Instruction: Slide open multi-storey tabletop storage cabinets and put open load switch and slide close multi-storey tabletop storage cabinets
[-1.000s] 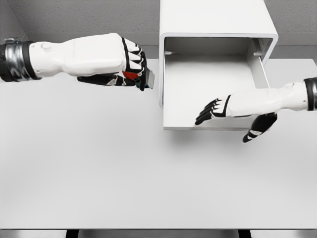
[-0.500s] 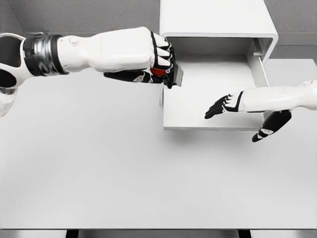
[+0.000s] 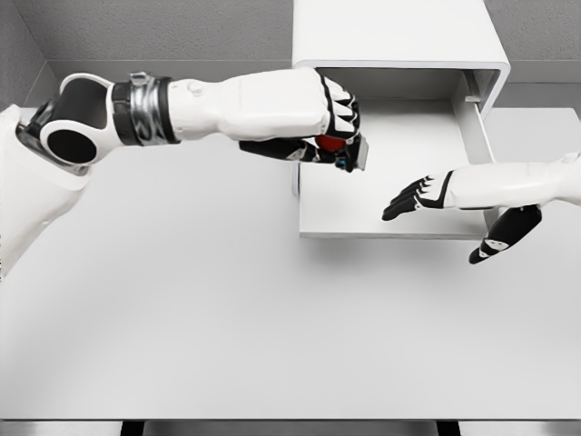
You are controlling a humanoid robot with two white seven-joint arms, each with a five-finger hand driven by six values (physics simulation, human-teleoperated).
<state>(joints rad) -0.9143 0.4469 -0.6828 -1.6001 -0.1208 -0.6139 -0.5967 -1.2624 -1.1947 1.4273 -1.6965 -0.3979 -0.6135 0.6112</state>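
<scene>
A white storage cabinet stands at the back of the table, its drawer pulled out toward me. My left hand hovers over the drawer's left part, curled around the load switch, a small grey block with a red part showing between the fingers. My right hand lies over the drawer's front right, fingers spread flat, thumb hanging below the front edge. It holds nothing.
The white table stretches out in front of the cabinet. The drawer's right side wall stands behind my right forearm. My left elbow and upper arm fill the far left.
My left arm has carried the load switch rightward, from left of the cabinet to over the open drawer. The right hand has shifted slightly to the right.
</scene>
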